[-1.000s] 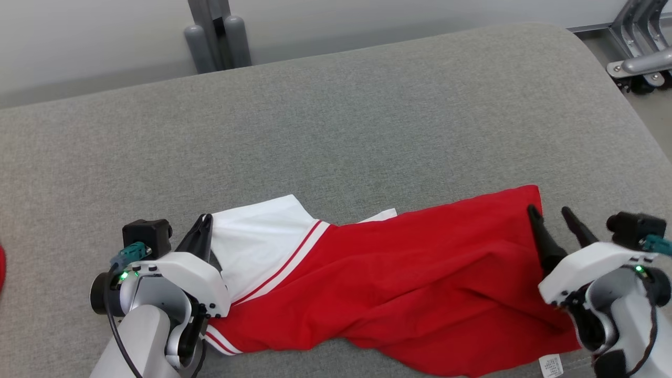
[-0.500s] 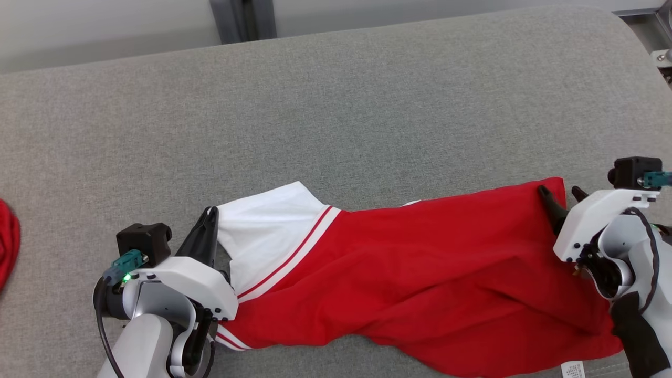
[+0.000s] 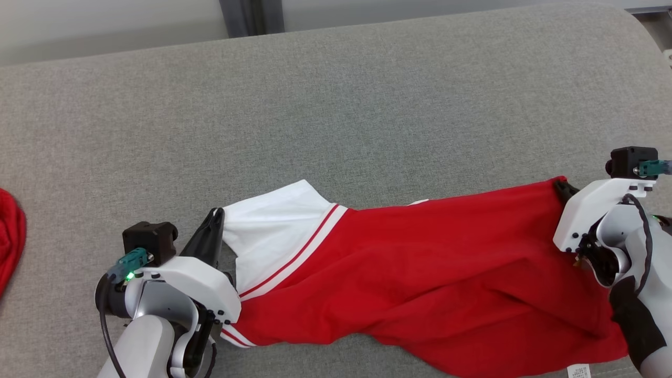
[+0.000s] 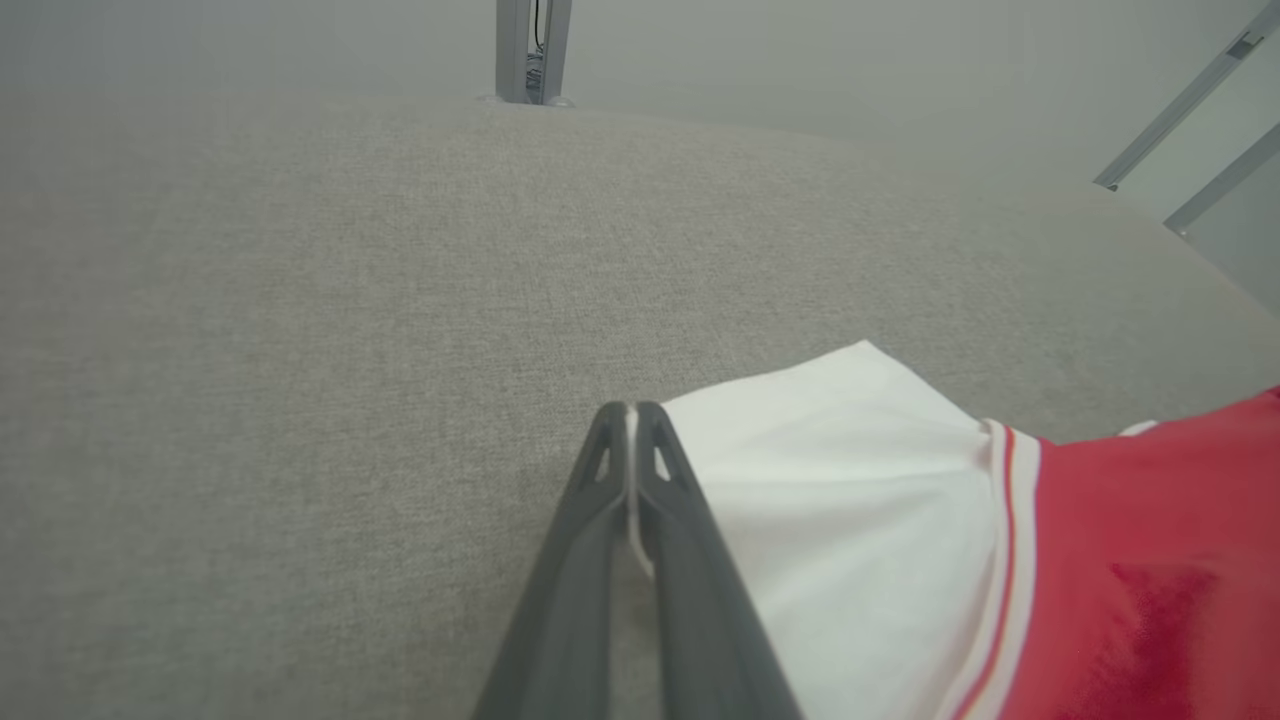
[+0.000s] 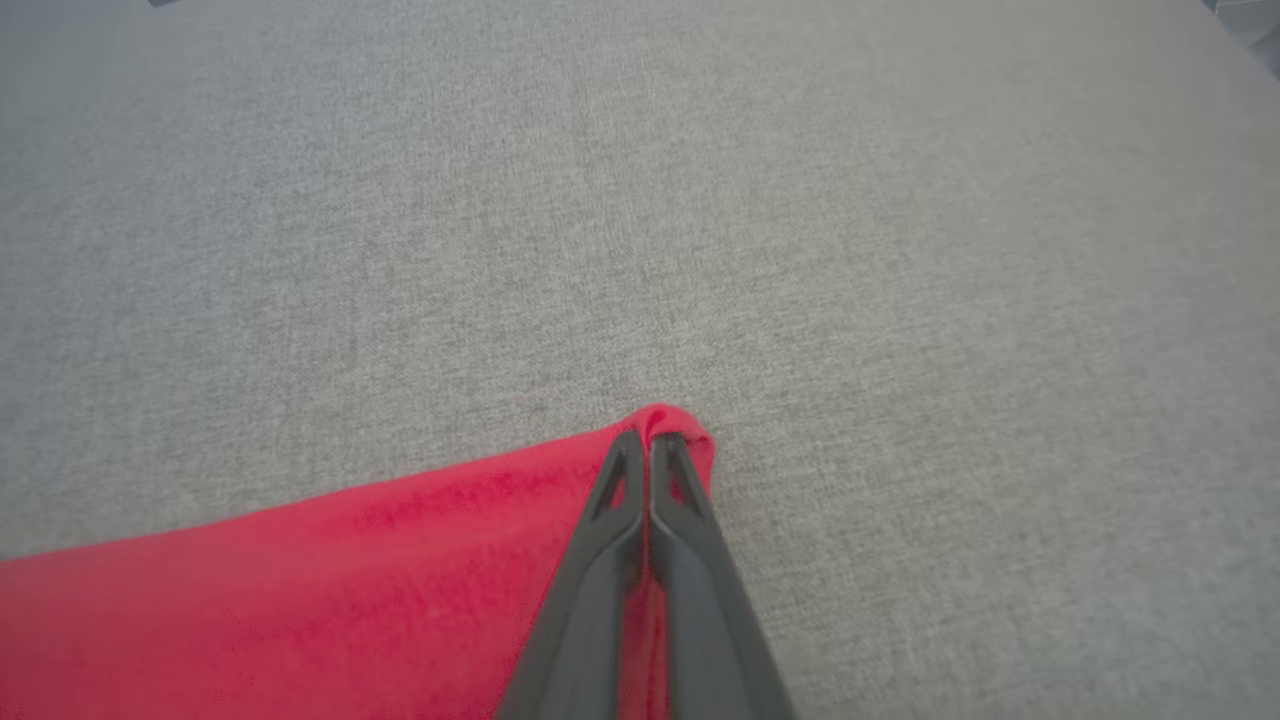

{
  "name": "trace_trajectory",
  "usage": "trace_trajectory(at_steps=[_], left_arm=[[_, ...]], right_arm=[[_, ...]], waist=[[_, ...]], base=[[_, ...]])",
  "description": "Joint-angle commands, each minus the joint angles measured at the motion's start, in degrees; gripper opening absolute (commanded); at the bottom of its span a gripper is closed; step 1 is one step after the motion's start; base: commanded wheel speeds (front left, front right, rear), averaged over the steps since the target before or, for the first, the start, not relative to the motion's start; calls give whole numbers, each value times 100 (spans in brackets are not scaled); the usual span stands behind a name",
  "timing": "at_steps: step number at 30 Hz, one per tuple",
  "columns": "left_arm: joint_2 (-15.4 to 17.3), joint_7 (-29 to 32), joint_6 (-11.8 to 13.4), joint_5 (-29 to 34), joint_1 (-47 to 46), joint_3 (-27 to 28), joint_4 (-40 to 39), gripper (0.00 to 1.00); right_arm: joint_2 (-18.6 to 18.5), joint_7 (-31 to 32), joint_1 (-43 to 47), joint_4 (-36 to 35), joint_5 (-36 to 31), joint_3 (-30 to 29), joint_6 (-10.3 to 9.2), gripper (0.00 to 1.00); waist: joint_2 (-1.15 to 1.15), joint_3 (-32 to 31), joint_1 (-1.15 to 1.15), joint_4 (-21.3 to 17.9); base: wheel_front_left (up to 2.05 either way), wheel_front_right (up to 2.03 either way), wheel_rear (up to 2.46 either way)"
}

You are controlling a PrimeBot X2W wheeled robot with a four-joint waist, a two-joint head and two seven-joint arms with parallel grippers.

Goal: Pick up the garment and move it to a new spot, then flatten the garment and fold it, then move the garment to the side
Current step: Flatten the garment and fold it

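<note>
Garment (image 3: 420,273) rumpled, unfolded (flattening stage, I judge). Left gripper (image 4: 631,425) pinches its white end; right gripper (image 5: 650,445) pinches its red corner.

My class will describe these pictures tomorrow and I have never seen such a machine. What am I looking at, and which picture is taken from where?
This is a two-armed robot on wheels. One picture comes from a camera on its head, looking down at a grey fabric surface. The other two come from cameras on its wrists, each looking along that arm's two dark fingers. On the surface lies a red shirt with a white sleeve, crumpled rather than flat. The left gripper is shut on the sleeve's edge, and the right gripper is shut on a red corner at the opposite end. Another red cloth peeks in at the left edge.
</note>
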Motion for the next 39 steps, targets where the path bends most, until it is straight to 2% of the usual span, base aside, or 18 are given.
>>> trace_trajectory(at_steps=[1, 11, 17, 22, 25, 29, 33, 39], left_arm=[[44, -14, -21, -34, 33, 18, -30, 0], [231, -565, -227, -31, -310, 177, -343, 0], [549, -910, -456, -54, -948, 449, -745, 0], [736, -888, -664, -211, -1497, 619, -902, 0], [766, -779, -720, -396, -1755, 723, -965, 0], [917, -659, -755, -491, -2022, 839, -891, 0], [1026, -552, -801, -551, -2364, 883, -690, 0], [1154, -524, -941, -513, -3060, 804, -235, 0]], right_arm=[[-51, -86, -87, 50, -2, -5, -2, 0], [-119, -1247, -283, 146, 47, 22, -2, 0], [-346, -1866, -448, -357, 490, 113, -3, 0], [-626, -1975, -630, -919, 718, 402, -3, 0], [-835, -2029, -740, -1301, 743, 597, -3, 0], [-938, -1963, -910, -1618, 789, 774, -3, 0], [-962, -1815, -1171, -1653, 732, 875, -3, 0], [-849, -1690, -1627, -1318, 558, 932, -3, 0]], waist=[[0, -4, 0, 8], [0, -316, 0, 71], [0, -746, 0, 143], [0, -1022, 0, 169], [0, -1175, 0, 161], [0, -1363, 0, 116], [0, -1428, 0, 106], [0, -1285, 0, 145]], base=[[0, 0, 0], [0, 0, 0], [0, 0, 0], [0, 0, 0], [0, 0, 0], [0, 0, 0], [0, 0, 0], [0, 0, 0]])
